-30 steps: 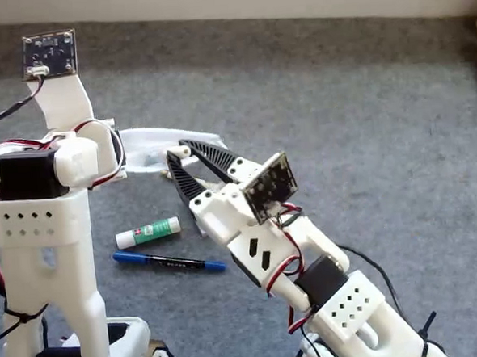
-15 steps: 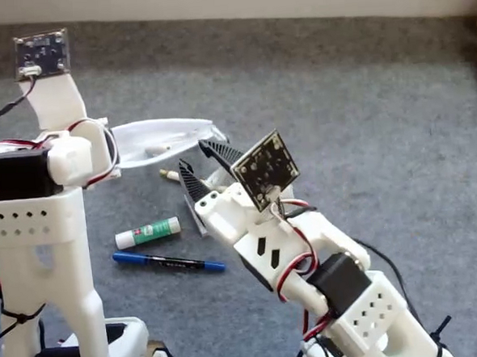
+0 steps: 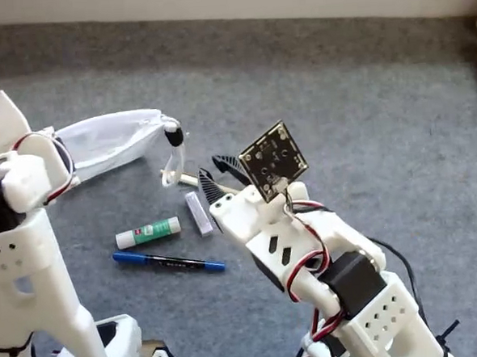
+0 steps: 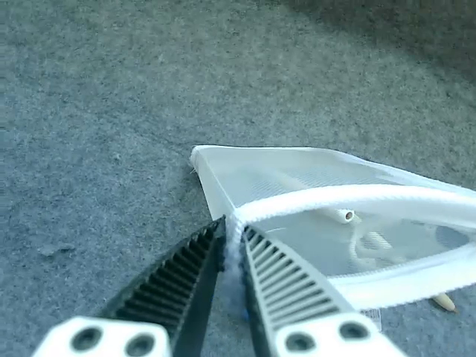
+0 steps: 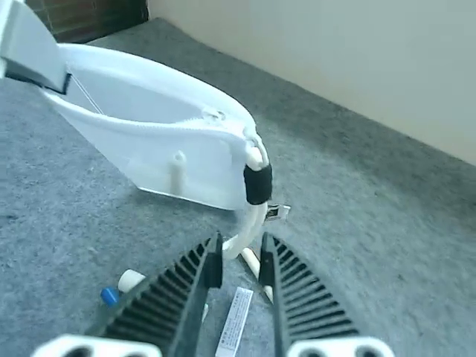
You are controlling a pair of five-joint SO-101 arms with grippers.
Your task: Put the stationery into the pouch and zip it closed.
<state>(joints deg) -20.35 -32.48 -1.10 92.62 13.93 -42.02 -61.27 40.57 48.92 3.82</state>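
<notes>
Now: pouch held up, most stationery still loose

Left gripper point(image 4: 232, 232) is clamped on the rim of the pouch point(image 4: 305, 175). That hoists the pouch clear of the carpet point(image 3: 365, 122) and seems meant to keep its mouth gaping for loading. One small white piece point(image 4: 343, 216) already lies inside. The pouch hangs out sideways from the left arm, ending in a black pull point(image 5: 257, 183) with a white strap point(image 5: 249, 223) dangling below it.

Right gripper point(image 5: 239, 256) hovers just short of the strap, jaws a little apart and gripping nothing. It is probably lined up for a pick from the pile beneath it.

Loose on the carpet are a glue stick point(image 3: 148, 232), a pen point(image 3: 169, 262), a white bar point(image 3: 198, 212) and a pale stick point(image 3: 188, 179). They lie close together between the two arms, below the pouch's end.

Change: a second ago the pouch was already held up, with the right gripper's jaws nearly shut at its mouth. Since then the left arm has swung outward, carrying the pouch. The right gripper has backed off and opened a little. The white bar, mostly hidden under it before, now shows.
</notes>
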